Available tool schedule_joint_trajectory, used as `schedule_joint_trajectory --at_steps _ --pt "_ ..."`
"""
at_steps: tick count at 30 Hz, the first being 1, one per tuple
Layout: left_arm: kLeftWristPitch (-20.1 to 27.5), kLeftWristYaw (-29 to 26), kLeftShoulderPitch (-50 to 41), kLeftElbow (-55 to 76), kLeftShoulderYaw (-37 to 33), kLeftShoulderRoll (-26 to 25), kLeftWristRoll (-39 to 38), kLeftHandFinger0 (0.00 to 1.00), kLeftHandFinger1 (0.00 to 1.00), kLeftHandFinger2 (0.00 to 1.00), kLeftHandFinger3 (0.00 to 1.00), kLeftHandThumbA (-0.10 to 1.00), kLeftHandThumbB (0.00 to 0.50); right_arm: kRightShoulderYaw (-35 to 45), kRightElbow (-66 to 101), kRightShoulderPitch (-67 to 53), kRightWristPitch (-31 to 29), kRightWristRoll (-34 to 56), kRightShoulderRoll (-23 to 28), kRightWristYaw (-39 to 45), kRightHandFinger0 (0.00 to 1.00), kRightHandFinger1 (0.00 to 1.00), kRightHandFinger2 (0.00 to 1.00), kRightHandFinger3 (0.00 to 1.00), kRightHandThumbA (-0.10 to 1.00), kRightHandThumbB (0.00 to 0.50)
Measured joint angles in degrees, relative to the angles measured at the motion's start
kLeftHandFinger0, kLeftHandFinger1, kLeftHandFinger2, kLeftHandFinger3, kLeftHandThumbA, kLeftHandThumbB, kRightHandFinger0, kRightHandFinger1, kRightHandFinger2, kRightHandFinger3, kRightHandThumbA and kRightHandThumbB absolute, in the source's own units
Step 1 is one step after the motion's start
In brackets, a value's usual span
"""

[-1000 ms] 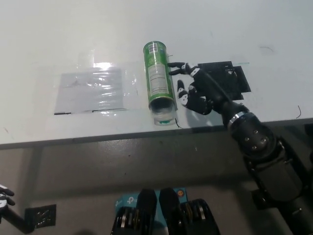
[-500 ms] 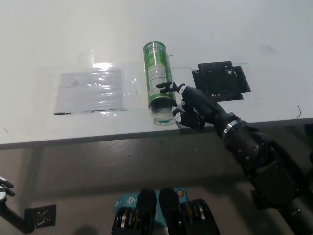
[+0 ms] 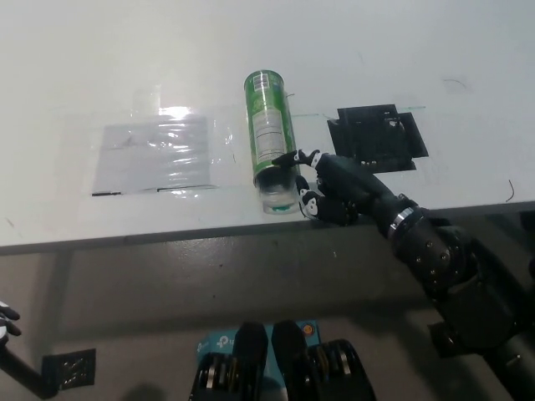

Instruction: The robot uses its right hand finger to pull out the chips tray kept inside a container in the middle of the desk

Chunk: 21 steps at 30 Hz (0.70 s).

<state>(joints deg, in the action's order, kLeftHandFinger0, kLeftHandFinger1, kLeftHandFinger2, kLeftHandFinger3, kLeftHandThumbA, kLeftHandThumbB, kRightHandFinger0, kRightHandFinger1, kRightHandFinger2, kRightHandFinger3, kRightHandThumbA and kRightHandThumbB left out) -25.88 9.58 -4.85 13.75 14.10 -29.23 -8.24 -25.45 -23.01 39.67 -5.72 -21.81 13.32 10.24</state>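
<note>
Right hand at the mouth of the can, tray not yet drawn out.

The green can (image 3: 272,138) lay on its side in the middle of the desk (image 3: 418,50), its open mouth toward the near edge, presumably so the tray (image 3: 278,199) inside could slide out. The black right hand (image 3: 330,188) sat just beside the mouth, on its right, one finger touching the can, the others curled, grasping nothing. The white left hand (image 3: 5,317) rested low at the lower left; its state could not be told.

A lab or test bench, it seems. A bare white desk (image 3: 401,50) carries a taped plastic sheet (image 3: 155,153) and a black marker patch (image 3: 378,138).
</note>
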Motion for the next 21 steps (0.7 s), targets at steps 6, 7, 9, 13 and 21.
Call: schedule_joint_trajectory --at_steps 6,7,9,13,21 --pt "-0.2 0.0 0.6 0.0 0.0 -0.2 0.0 0.18 0.23 0.32 0.66 -0.10 0.000 -0.4 0.1 -0.1 -1.4 -1.1 -0.3 0.2 0.00 0.00 0.82 0.83 -0.10 0.174" --pt "-0.2 0.0 0.8 0.0 0.0 -0.2 0.0 0.18 0.23 0.32 0.66 -0.10 0.000 -0.4 0.1 -0.1 -1.7 -1.2 -0.4 0.3 0.00 0.00 0.82 0.83 -0.10 0.178" --pt "-0.3 0.0 1.0 0.0 0.0 -0.2 0.0 0.19 0.22 0.32 0.64 -0.10 0.000 -0.4 0.3 -0.2 -2.2 -1.3 -0.6 0.4 0.00 0.00 0.81 0.82 -0.10 0.180" --pt "-0.4 0.0 1.1 0.0 0.0 -0.2 0.0 0.20 0.25 0.35 0.66 -0.10 0.000 -0.5 1.4 -0.3 -2.4 -1.5 -0.9 0.7 0.00 0.00 0.79 0.82 -0.10 0.172" --pt "-0.5 0.1 1.3 0.0 0.0 -0.2 0.0 0.17 0.22 0.33 0.70 -0.10 0.000 -0.4 1.7 -2.3 -2.6 -2.0 -0.5 1.0 0.00 0.00 0.76 0.79 -0.10 0.180"
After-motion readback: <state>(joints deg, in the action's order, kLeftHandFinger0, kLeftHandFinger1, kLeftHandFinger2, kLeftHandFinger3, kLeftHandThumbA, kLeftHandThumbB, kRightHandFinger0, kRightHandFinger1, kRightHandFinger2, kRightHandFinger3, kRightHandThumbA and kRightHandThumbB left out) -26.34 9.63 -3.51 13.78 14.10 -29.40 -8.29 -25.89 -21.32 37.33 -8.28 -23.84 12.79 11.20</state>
